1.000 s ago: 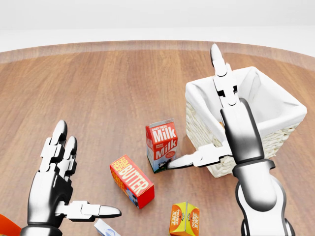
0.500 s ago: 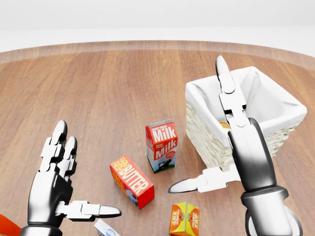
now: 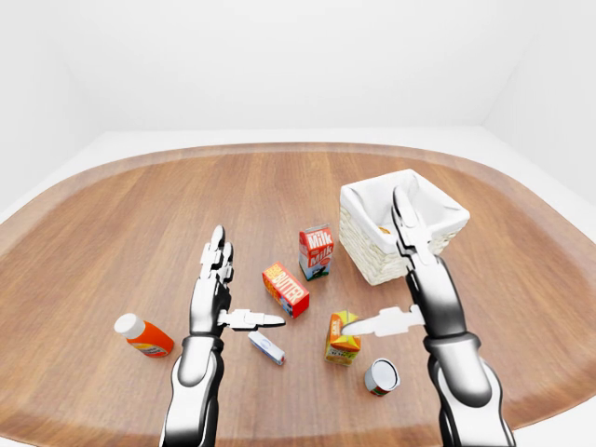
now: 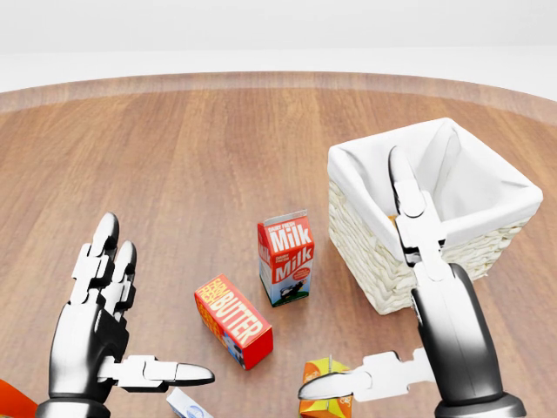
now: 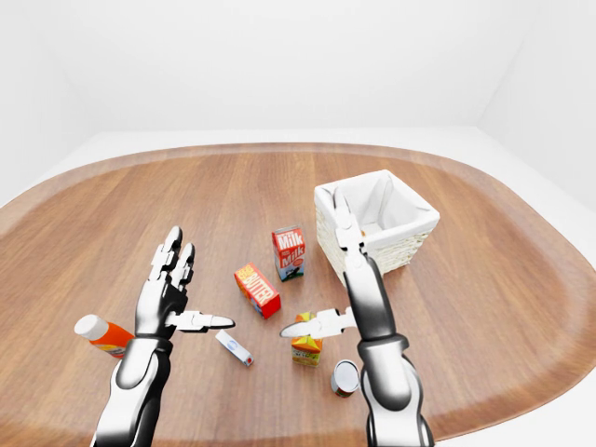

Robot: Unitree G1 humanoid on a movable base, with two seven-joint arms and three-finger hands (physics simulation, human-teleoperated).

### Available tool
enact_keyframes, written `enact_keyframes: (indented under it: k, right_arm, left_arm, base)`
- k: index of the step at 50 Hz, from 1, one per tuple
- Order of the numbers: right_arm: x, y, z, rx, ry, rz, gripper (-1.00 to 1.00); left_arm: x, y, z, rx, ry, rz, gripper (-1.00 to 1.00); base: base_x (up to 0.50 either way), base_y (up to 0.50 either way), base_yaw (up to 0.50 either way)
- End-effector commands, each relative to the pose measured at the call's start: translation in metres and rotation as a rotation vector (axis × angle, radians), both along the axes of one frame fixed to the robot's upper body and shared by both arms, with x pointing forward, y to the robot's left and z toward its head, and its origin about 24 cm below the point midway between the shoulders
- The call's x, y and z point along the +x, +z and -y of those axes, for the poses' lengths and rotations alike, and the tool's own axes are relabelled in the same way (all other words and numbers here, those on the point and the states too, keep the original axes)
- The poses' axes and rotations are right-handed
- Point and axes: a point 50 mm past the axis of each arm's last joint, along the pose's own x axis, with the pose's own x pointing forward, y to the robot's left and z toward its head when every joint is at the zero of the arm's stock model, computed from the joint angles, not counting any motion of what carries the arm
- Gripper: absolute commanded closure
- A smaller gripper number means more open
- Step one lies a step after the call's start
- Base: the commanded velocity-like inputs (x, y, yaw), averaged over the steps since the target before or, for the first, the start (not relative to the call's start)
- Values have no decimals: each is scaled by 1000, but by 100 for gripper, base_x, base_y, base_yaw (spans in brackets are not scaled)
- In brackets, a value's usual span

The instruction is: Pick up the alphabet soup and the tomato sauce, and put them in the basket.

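The white-lined wicker basket [image 3: 365, 253] stands at the right of the wooden table; something small and orange [image 3: 384, 228] shows inside it, mostly hidden. A can [image 3: 381, 376] with a silver end lies on its side near the bottom edge of the left-eye view, below my right hand; I cannot read which can it is. My right hand [image 3: 400, 279] is open, its fingers pointing up before the basket's near wall, its thumb stretched left over an orange juice carton [image 3: 342, 341]. My left hand [image 3: 233, 289] is open and holds nothing, left of the butter box.
A milk carton [image 3: 317, 251] stands left of the basket. A red butter box [image 3: 286, 289] lies below it. A small white and blue box [image 3: 266, 347] lies under my left thumb. An orange bottle [image 3: 144, 337] with a white cap lies at the far left.
My right hand has drawn down and toward the camera from over the basket; its thumb went from beside the milk carton to over the juice carton. The left hand has not moved.
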Motion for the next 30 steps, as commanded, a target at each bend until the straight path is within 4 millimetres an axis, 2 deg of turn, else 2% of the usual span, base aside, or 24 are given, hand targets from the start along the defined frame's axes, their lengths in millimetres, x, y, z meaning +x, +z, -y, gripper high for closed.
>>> enact_keyframes:
  k: [1,8,16,26,30]
  right_arm:
    - [-16,-5,1,11,-7,-18,-100]
    - [-24,-8,1,14,-4,-17,-100]
    - [-33,-28,7,9,-29,-62,-100]
    - [-47,-32,7,25,-42,-103,-100]
    - [-49,-41,6,25,-50,-144,-100]
  left_arm:
    - [1,1,-1,-7,4,3,-100]
    - [0,3,-1,-7,8,12,-100]
    - [0,2,-1,-6,7,10,-100]
    - [0,3,0,-5,8,12,-100]
    - [0,1,-1,-6,8,6,-100]
  base:
    - [0,0,0]
    - [0,0,0]
    - [0,0,0]
    - [0,0,0]
    - [0,0,0]
